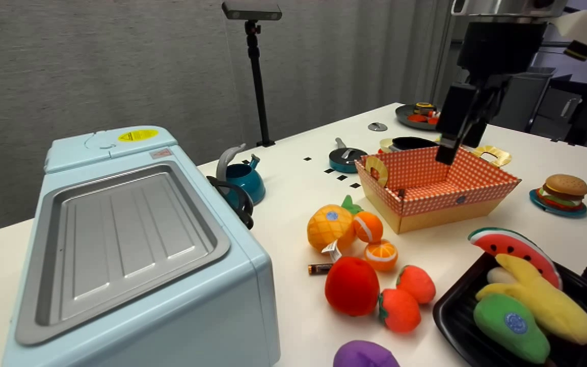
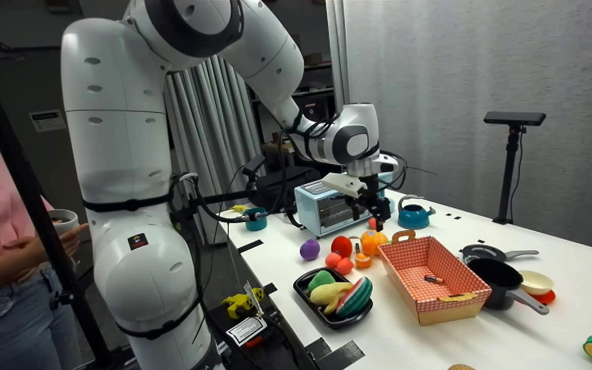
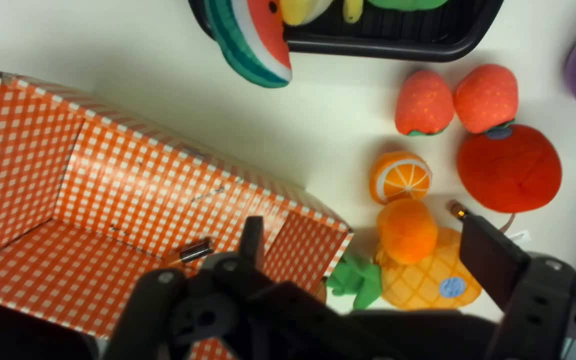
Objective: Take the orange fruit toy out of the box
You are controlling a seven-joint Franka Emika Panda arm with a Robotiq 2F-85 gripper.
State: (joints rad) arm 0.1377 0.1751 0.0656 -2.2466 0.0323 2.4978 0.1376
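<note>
The box [image 2: 404,288], orange with white lattice on its flared sides, stands on the table in both exterior views. In the wrist view the box [image 3: 133,155] fills the left; a battery [image 3: 195,250] lies inside it. A roundish orange toy [image 3: 407,231] shows between my fingers in the wrist view, outside the box and over the pineapple toy [image 3: 423,280]. In an exterior view this orange toy [image 1: 368,227], with a white band, overlaps the pineapple; I cannot tell if it rests on it. My gripper [image 3: 363,222] is open, its fingers wide apart and not touching the toy.
A cut orange half [image 3: 402,177], a red fruit [image 3: 510,167] and two strawberries [image 3: 424,102] lie close by. A black produce tray [image 2: 333,318], the light-blue oven [image 1: 252,285], a kettle [image 1: 245,178] and pans [image 2: 494,272] stand around the box.
</note>
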